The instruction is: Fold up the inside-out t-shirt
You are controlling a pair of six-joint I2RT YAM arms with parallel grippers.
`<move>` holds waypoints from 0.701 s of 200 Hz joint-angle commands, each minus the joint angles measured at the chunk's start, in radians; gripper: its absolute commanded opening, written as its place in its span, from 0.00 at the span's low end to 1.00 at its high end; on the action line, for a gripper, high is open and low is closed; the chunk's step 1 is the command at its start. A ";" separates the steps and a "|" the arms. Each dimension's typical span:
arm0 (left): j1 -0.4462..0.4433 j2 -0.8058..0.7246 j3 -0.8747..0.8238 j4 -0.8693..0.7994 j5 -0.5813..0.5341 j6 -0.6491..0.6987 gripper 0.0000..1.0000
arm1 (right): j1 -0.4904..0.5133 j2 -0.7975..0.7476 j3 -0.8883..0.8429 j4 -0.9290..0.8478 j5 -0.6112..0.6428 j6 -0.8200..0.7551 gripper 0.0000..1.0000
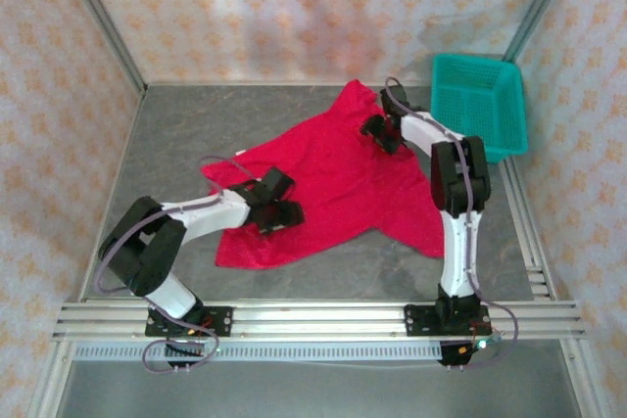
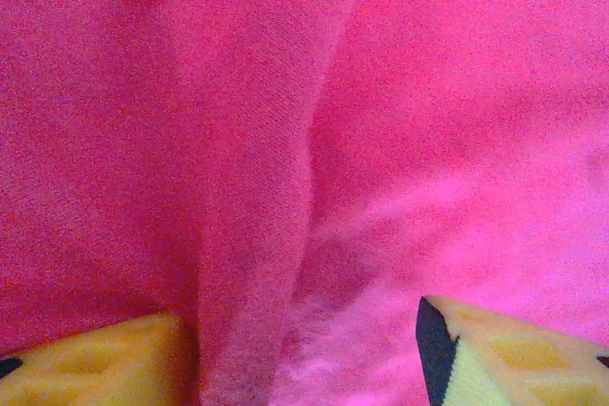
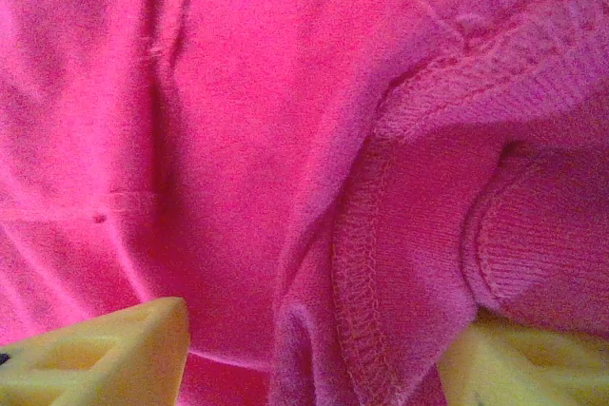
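left gripper [image 1: 279,209] sits on the t-shirt [image 1: 338,188] near its left edge, right gripper [image 1: 378,132] at its far seam; both spread astride a cloth ridge, seemingly not pinching.

Looks like a lab test cell: boxed in by patterned panels [image 1: 294,7] at twelve, nine and three o'clock, floored with grey tabletop [image 1: 176,134], edged by aluminium rails [image 1: 313,318] at six o'clock.
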State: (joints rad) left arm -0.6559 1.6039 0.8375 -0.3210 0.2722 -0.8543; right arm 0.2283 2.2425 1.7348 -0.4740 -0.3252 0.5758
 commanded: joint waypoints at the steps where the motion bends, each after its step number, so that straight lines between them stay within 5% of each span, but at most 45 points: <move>1: -0.140 0.083 0.082 -0.032 -0.008 -0.109 0.65 | 0.038 0.104 0.152 -0.170 0.025 -0.039 0.69; 28: -0.244 0.159 0.298 -0.190 -0.014 -0.033 0.65 | 0.045 0.127 0.308 -0.280 0.041 -0.080 0.69; 58: -0.235 0.149 0.468 -0.362 -0.068 0.091 0.65 | 0.044 0.031 0.326 -0.350 0.122 -0.141 0.70; 140: 0.099 0.372 0.780 -0.460 0.009 0.293 0.65 | 0.043 -0.385 -0.256 -0.157 0.073 -0.083 0.70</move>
State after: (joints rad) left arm -0.6254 1.8599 1.5635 -0.7132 0.2531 -0.6357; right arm 0.2760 1.9427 1.6436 -0.6945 -0.2356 0.4538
